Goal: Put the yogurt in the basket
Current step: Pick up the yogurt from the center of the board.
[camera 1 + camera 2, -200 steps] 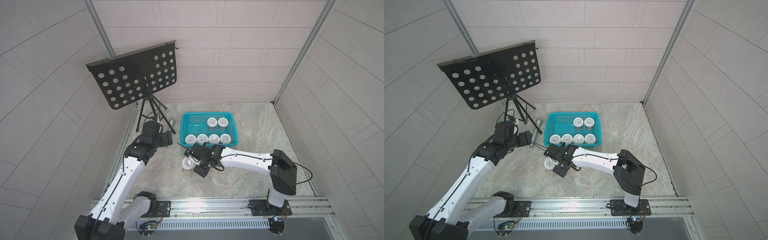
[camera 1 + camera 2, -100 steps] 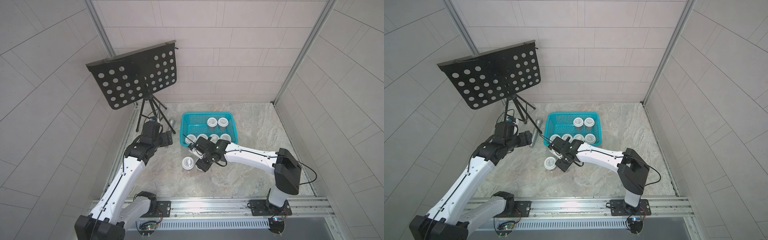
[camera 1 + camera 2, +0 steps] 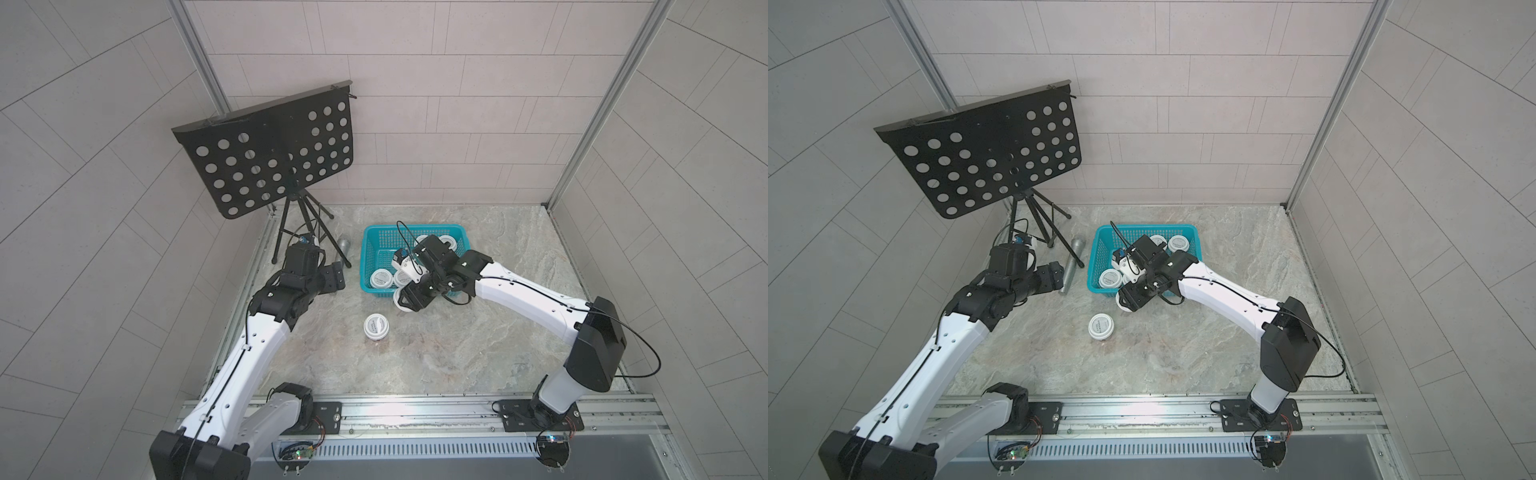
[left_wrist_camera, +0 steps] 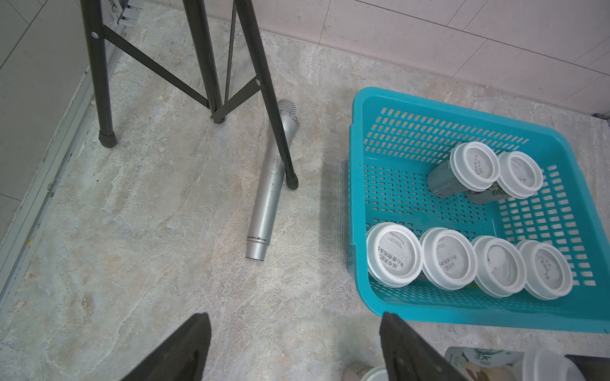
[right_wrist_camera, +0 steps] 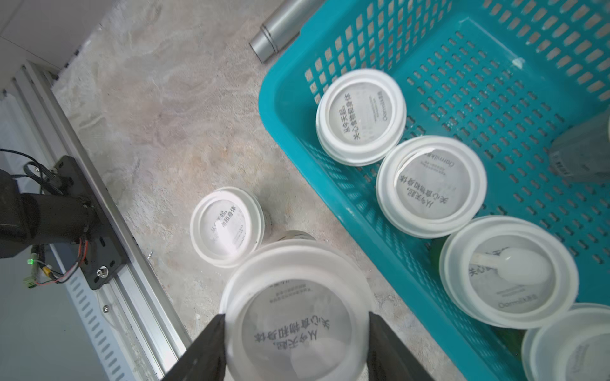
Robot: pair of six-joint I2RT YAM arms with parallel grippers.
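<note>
"Oarmilk", "从今天起,关心食物和身体" on yogurt lids (image 5: pixel 361 115)

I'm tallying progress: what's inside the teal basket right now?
The basket holds six yogurt cups: four in a row along the near wall, two farther back. In both top views the right arm hides some.

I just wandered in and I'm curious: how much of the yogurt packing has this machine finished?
Mostly done. Six yogurt cups already sit in the teal basket. The right hand grips a seventh cup just outside the basket's front rim. One last cup stands on the marble tabletop, waiting to be picked up.
</note>
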